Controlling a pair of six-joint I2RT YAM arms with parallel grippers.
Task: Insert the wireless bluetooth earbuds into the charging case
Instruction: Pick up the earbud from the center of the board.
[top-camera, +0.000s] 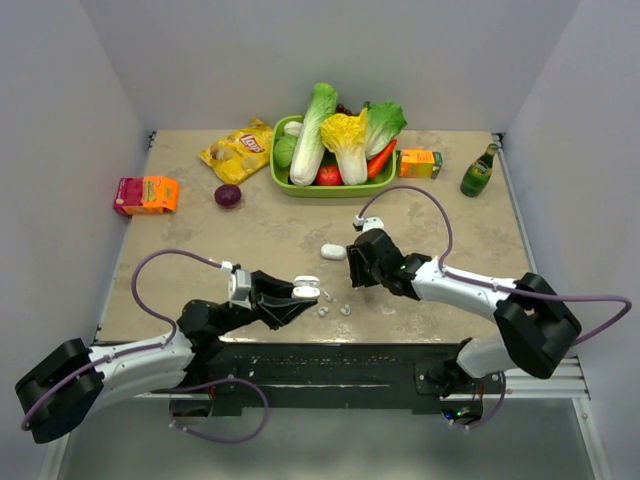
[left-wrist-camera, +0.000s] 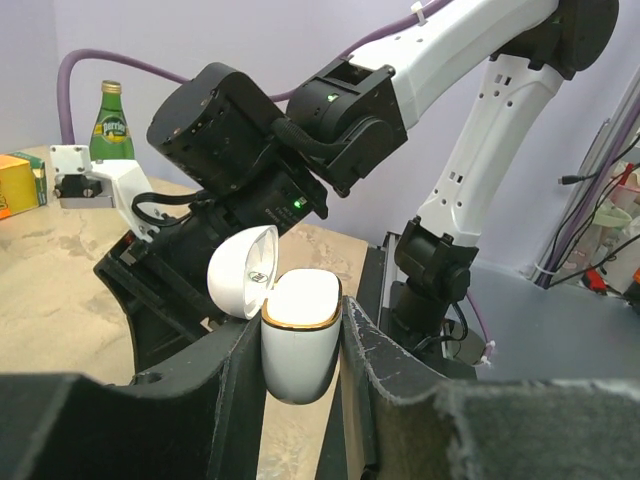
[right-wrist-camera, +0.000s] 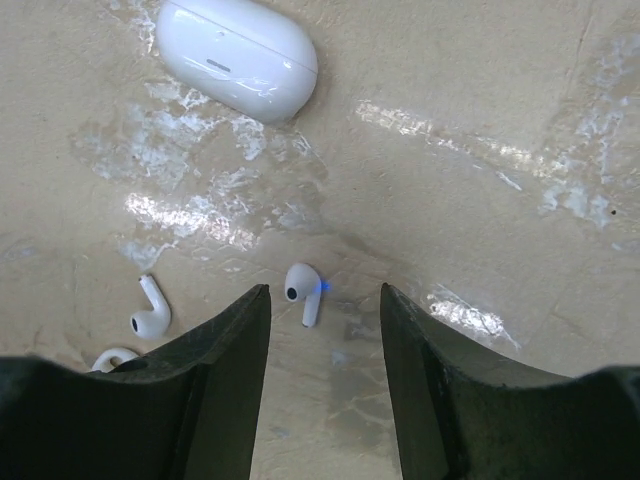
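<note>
**A:** How will those earbuds handle?

**B:** Almost weightless, I'd judge. They look hard and glossy, so they could skid or squirt out of a pinch. The nearest earbud (right-wrist-camera: 303, 292) lies flat on the surface (right-wrist-camera: 480, 200), straight below my right tool (right-wrist-camera: 324, 300), whose jaws stand apart with nothing in them. I'd pinch it across the rounded head and leave the stem free to go down into its socket.

**A:** And the rest?

**B:** A second earbud (right-wrist-camera: 150, 315) lies off to one side. A third (right-wrist-camera: 112, 357) is half hidden behind my finger.

**A:** Where do they go?

**B:** Into the charging case (left-wrist-camera: 300, 310). My left tool (left-wrist-camera: 300, 350) is clamped on its sides and holds it upright with the lid flipped back. That shell looks slick too, so it may slip if I push down hard. A closed case (right-wrist-camera: 238, 55) lies on the surface near the earbuds.

**A:** Surface and room?

**B:** The surface is mottled tan and hard, with shiny patches, so a dropped earbud would probably bounce. Pale walls close in on three sides. The vegetable basket (top-camera: 330, 188) and the bottle (top-camera: 478, 172) sit at the far edge, well apart from where I'm working.
</note>
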